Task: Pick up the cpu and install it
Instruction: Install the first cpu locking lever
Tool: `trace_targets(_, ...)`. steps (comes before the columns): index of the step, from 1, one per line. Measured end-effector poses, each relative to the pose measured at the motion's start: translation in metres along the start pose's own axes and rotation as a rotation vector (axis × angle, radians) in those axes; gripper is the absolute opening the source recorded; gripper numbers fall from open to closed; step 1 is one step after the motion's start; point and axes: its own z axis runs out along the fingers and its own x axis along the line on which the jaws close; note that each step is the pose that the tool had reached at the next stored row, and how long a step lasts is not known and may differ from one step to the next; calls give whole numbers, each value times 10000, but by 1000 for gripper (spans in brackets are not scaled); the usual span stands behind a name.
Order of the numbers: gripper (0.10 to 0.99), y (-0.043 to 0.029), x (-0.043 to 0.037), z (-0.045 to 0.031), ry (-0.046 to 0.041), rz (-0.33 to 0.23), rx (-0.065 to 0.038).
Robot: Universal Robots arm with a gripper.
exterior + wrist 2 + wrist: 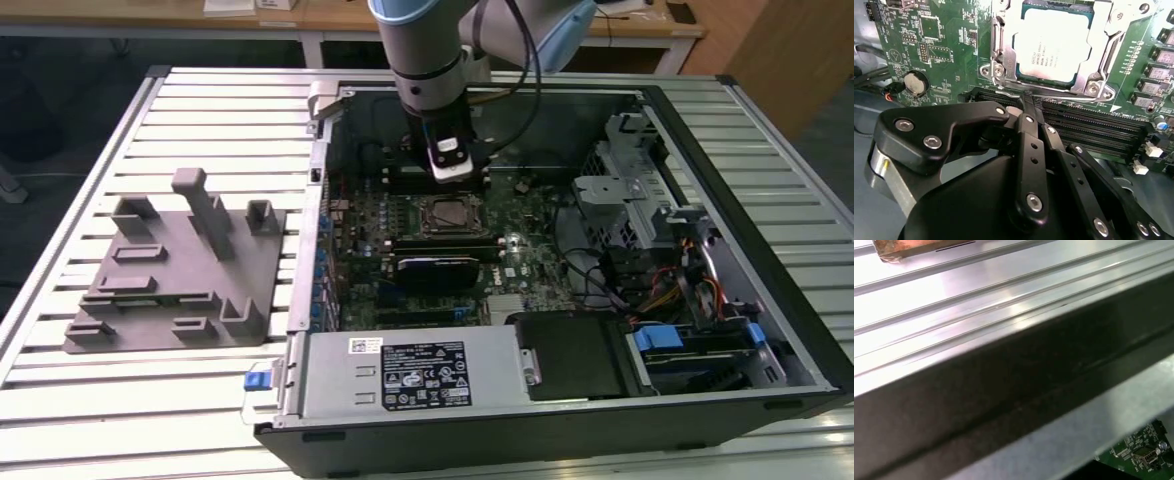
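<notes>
While the cpu point(1054, 45) already sits in its socket point(1004, 65), the tool point(1026, 102) hangs beside it — fingers closed, empty; seating looks done.

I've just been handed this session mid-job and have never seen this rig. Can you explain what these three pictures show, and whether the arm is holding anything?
The exterior view looks down on an open computer case lying on a slatted metal table. One robot arm reaches into it; its gripper hangs just beyond the processor socket. A grey plastic fixture sits beside the case.

The second wrist view rides on the arm: the black gripper has its fingers closed together, holding nothing. The cpu already sits in its socket on the green motherboard.

The first wrist view faces the case wall and table slats.
</notes>
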Motion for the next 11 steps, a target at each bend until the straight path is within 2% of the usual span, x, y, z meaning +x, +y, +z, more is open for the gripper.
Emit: trace_targets(11, 106, 2, -12, 24, -47, 35, 61)
